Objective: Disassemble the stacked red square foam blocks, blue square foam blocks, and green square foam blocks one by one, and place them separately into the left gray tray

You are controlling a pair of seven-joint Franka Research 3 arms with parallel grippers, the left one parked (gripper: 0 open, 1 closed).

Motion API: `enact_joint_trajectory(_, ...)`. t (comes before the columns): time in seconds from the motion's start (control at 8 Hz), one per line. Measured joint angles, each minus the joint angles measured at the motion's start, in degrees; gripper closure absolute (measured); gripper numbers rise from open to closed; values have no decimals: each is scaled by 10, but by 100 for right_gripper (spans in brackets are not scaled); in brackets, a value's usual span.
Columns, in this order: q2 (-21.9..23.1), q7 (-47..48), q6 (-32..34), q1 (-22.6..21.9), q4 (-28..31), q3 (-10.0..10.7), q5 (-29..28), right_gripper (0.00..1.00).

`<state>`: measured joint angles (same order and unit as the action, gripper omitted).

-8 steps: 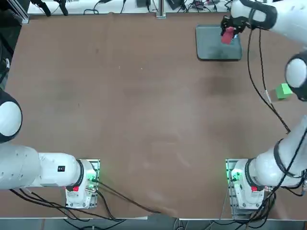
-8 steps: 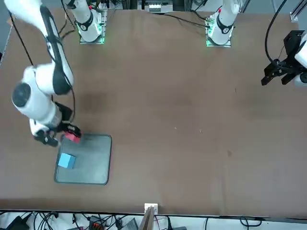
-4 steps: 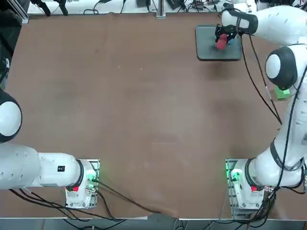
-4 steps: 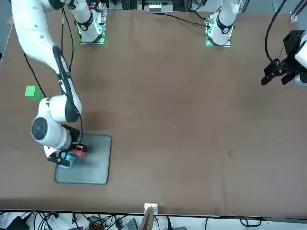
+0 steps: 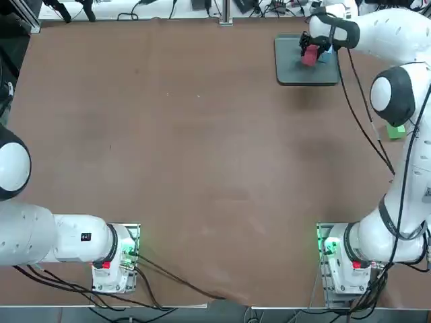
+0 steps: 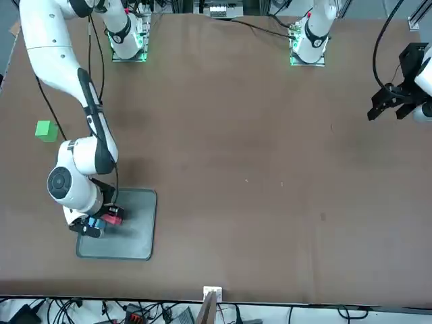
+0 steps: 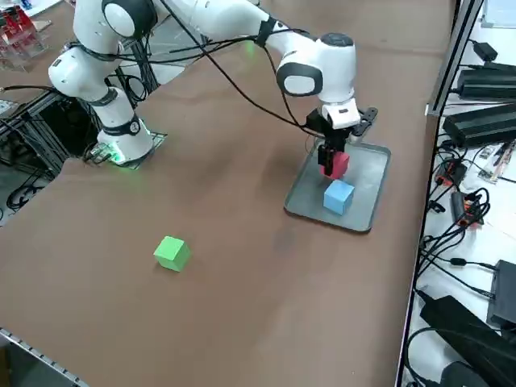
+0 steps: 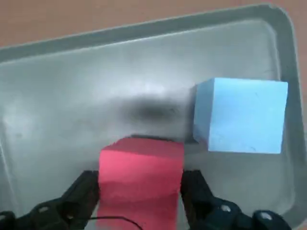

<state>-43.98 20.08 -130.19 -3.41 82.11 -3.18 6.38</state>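
Right claw [image 8: 140, 189] sits low over flat dark-gray tray [image 7: 367, 189] near bench's far right corner, fingers around pinkish-red foam cube [image 8: 141, 175]; grip unclear. Light-blue foam cube [image 8: 242, 115] just beside, in tray. Bright-green foam cube [image 7: 172, 252] near bench's right edge.

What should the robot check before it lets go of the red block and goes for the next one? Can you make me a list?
1. Red block is over the gray tray: ok, it sits between the fingers of the right tool, above the tray floor.
2. Red block rests on the tray floor: cannot tell.
3. Red block is apart from the blue block: ok, a gap shows between them in the wrist view.
4. Blue block is in the tray: ok.
5. Tool fingers have let go of the red block: cannot tell.
6. Green block is ready to pick: ok, it sits alone on the brown table, outside the tray.
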Motion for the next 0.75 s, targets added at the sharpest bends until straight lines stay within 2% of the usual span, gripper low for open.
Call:
enact_joint_trajectory(0.38, 5, 0, 7, -1, -10, 0, 6, 0)
enact_joint_trajectory(0.5, 20, 0, 39, -2, -17, 0, 6, 0)
enact_joint_trajectory(0.75, 86, 0, 166, -2, -30, 0, 4, 0)
